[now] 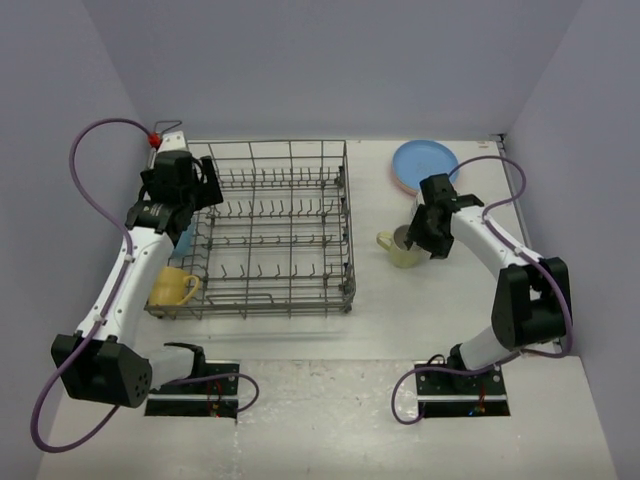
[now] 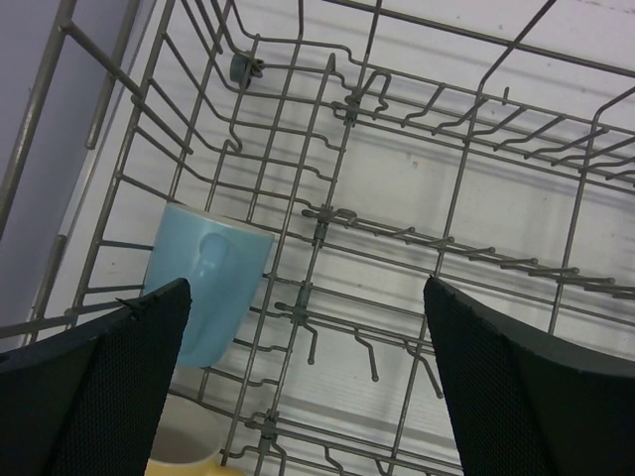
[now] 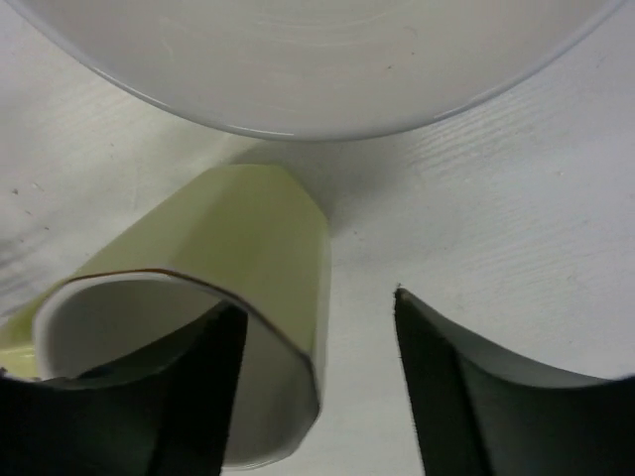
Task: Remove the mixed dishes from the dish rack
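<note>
The dish rack (image 1: 348,230) stands on the table (image 1: 420,320), left of centre. Two mugs are in it, both along its left side. A light blue mug (image 1: 186,242) sits among the wires, and a yellow mug (image 1: 173,288) sits in the near left corner. The rest of the rack shows only bare tines.

The left arm (image 1: 130,260) reaches over the rack's left edge. In the left wrist view the left jaws are released and spread wide above the wires of the rack (image 2: 327,218). The light blue mug (image 2: 208,283) lies below, close to the left finger (image 2: 119,387). The rim of the yellow mug (image 2: 189,454) shows at the bottom edge.

To the right of the rack, a pale yellow-green mug (image 1: 402,248) stands upright on the table. The right arm (image 1: 490,245) bends down over it. The right jaws straddle the wall of that mug (image 3: 248,238), with one finger (image 3: 189,397) inside the cup and the other finger (image 3: 466,397) outside. Bare table (image 3: 516,218) shows between the outer finger and the wall, so the jaws are released, not clamped.

Just beyond lies a blue plate (image 1: 425,160), with a pink rim (image 1: 393,179) showing under it.
</note>
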`<state>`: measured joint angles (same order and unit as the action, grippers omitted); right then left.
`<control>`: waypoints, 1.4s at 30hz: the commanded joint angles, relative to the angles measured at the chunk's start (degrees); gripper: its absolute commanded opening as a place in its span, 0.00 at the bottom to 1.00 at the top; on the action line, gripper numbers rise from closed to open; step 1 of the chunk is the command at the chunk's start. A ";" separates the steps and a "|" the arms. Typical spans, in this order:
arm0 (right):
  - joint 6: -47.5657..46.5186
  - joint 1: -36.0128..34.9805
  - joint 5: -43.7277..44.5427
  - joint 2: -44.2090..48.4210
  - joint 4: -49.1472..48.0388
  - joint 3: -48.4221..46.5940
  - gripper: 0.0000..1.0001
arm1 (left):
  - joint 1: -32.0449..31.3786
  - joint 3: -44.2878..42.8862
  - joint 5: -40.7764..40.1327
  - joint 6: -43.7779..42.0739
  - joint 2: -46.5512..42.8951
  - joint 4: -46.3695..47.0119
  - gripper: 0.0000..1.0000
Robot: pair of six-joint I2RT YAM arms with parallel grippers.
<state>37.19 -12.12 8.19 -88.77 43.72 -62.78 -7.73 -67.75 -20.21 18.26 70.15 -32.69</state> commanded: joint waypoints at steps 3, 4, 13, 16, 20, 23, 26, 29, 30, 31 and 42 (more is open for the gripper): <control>-0.88 -0.45 -0.26 3.77 1.01 -4.44 0.79 | 2.98 -0.99 2.10 -3.84 -0.54 2.80 1.00; -1.41 -0.36 -0.97 4.30 0.92 -4.80 0.83 | 3.50 -0.90 2.19 -4.02 -0.19 3.07 1.00; -7.48 -3.61 -9.57 12.66 -6.54 -7.96 0.99 | 4.56 -1.69 -5.64 -1.39 8.60 -3.00 1.00; -7.92 -7.56 -8.28 8.46 -4.88 -14.63 0.99 | 4.82 -0.47 -5.28 -1.38 8.86 -2.03 1.00; -7.92 -12.22 -8.97 2.75 -3.56 -21.93 0.99 | 5.44 0.77 -5.89 -2.00 8.51 -1.59 1.00; -7.48 -13.28 -10.73 0.10 -3.73 -23.52 0.99 | 6.14 2.26 -6.43 -3.75 9.21 -0.10 0.90; -7.31 -13.63 -11.17 -1.14 -2.77 -24.31 0.99 | 6.32 2.96 -6.08 -4.37 9.92 -0.27 0.78; -7.22 -13.63 -9.86 -1.14 -2.16 -24.49 0.99 | 6.41 3.23 -8.09 -4.11 10.71 -0.45 0.77; -7.22 -13.63 -8.81 -1.23 -1.46 -24.58 0.99 | 6.41 2.97 -8.96 -3.85 10.97 -1.40 0.74; -7.22 -13.63 -8.37 -1.14 -1.36 -24.58 0.99 | 6.41 2.97 -8.89 -3.93 11.06 -1.50 0.68; -6.25 -13.63 -3.53 -1.14 1.80 -25.37 0.99 | 6.50 3.32 -11.70 -3.58 14.49 -2.30 0.29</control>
<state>30.52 -25.61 1.76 -91.00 43.99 -85.58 -1.91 -64.36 -29.80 14.33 84.16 -35.24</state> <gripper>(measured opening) 0.989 0.303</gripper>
